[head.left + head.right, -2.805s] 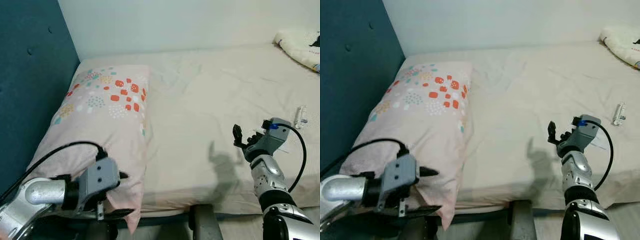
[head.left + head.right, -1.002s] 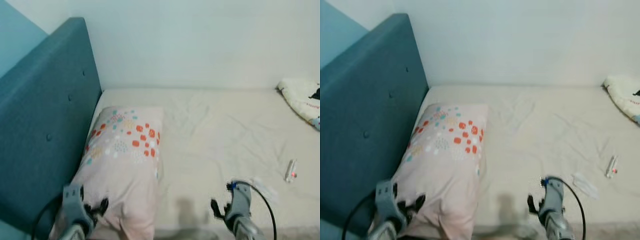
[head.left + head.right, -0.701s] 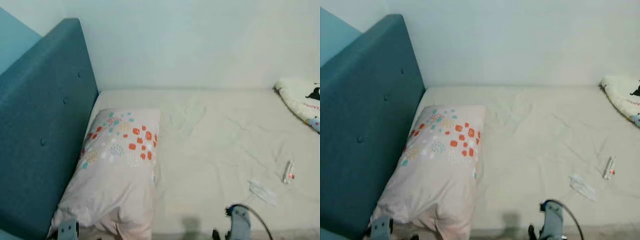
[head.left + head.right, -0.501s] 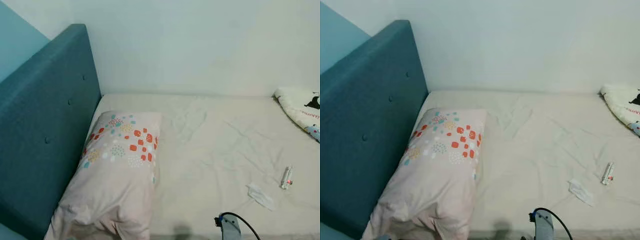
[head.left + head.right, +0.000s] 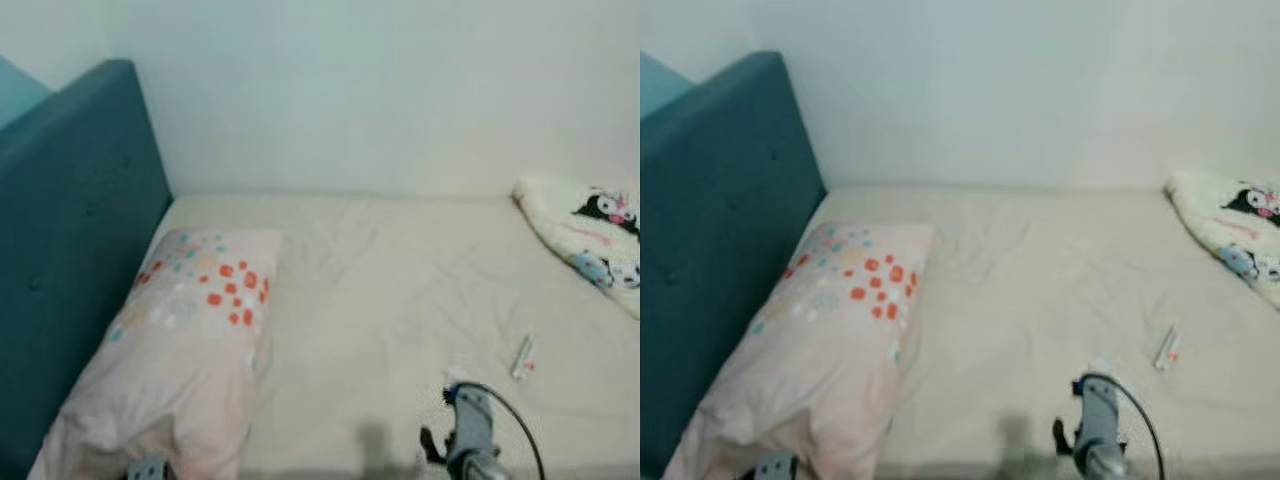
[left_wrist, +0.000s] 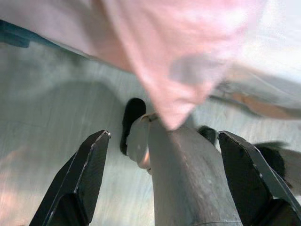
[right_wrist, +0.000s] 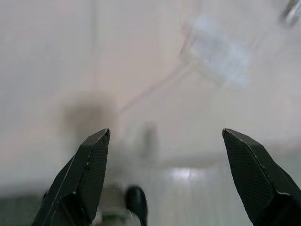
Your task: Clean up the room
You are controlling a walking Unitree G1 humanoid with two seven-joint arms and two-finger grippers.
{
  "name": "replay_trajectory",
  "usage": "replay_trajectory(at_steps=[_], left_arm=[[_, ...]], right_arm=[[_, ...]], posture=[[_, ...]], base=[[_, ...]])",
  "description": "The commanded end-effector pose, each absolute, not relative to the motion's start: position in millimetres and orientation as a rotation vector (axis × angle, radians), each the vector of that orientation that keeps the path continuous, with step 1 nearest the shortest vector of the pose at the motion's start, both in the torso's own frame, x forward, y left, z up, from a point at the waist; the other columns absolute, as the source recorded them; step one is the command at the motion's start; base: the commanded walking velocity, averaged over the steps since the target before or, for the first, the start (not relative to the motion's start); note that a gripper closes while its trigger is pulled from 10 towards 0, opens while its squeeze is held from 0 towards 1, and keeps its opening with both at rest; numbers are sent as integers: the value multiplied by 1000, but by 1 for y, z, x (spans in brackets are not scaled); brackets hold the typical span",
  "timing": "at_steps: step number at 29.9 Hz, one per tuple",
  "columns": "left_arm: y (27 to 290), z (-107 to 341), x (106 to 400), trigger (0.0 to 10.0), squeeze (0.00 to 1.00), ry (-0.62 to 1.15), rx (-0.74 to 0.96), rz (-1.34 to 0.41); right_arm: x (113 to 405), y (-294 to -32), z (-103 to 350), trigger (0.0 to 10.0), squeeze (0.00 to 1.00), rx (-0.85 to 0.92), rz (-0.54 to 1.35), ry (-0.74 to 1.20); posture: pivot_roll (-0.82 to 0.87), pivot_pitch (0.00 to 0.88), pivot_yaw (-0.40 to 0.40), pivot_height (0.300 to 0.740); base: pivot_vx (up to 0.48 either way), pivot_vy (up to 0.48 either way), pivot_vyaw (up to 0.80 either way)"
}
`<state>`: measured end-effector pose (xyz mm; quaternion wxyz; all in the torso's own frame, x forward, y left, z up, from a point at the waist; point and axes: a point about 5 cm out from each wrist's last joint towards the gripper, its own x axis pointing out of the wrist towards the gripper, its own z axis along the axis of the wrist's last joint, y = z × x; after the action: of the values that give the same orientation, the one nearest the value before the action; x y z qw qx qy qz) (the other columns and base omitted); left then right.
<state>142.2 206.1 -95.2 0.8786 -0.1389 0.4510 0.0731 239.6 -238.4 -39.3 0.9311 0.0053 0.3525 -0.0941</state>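
Note:
A pink pillow (image 5: 175,340) with coloured dots lies at the head end of the bed (image 5: 400,290), against the teal headboard (image 5: 60,230). Its corner (image 6: 183,61) hangs over the bed's edge, just above my open left gripper (image 6: 164,135), which holds nothing. A small white tube (image 5: 522,356) and a crumpled white wrapper (image 7: 216,54) lie on the sheet towards the right. My right gripper (image 7: 165,132) hovers open over the sheet a little short of the wrapper. Its wrist (image 5: 468,435) shows at the bed's near edge.
A cream blanket (image 5: 585,235) with cartoon figures is bunched at the bed's far right. A white wall runs behind the bed. In the left wrist view, grey floor (image 6: 56,141) and a blurred grey rounded shape (image 6: 183,179) lie below the pillow's corner.
The camera has lifted and swung right, bringing more of the blanket into view. Both arms now appear lower in the view, at the bottom edge. My left gripper has dropped away from the pillow's corner.

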Motion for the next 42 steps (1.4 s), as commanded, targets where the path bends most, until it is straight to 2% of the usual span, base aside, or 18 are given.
replay_trajectory(at_steps=[1, 6, 9, 12, 18, 25, 30, 36, 42], left_arm=[[204, -99, 134, 10000, 0, 973, -293, 148], [203, -98, 136, 10000, 0, 967, -289, 137], [205, -93, 147, 10000, 0, 915, -303, 129], [205, -91, 152, 10000, 0, 897, -304, 125], [208, -57, 210, 10000, 0, 640, -335, 28], [206, -40, 233, 10000, 0, 531, -328, -26], [193, -13, 264, 10000, 0, 375, -350, -104], [182, -2, 276, 10000, 0, 322, -360, -139], [160, 8, 289, 10000, 0, 294, -329, -207]], right_arm=[[246, -240, -34, 10000, 0, 22, -195, 682], [264, -239, -19, 10000, 0, -2, -170, 601], [276, -238, -7, 10000, 0, -4, -153, 540], [279, -237, -4, 10000, 0, 0, -150, 525], [295, -237, 12, 10000, 0, 31, -144, 443], [300, -237, 18, 10000, 0, 38, -142, 417], [303, -239, 22, 10000, 0, 51, -141, 394], [305, -238, 25, 10000, 0, 41, -117, 378], [308, -241, 30, 10000, 0, 42, -122, 355]], posture=[[22, 50, 5, 740], [24, 50, 5, 740], [26, 48, 6, 740], [26, 48, 6, 740], [26, 38, 8, 740], [24, 38, 8, 740], [18, 43, 1, 740], [12, 42, -1, 740], [4, 43, -4, 740]], base=[[0, -480, 0], [0, -480, 0], [0, -480, 0], [0, -480, 0], [0, -480, 0], [0, -480, 0], [0, -480, 0], [0, -480, 0], [0, -320, 765]])
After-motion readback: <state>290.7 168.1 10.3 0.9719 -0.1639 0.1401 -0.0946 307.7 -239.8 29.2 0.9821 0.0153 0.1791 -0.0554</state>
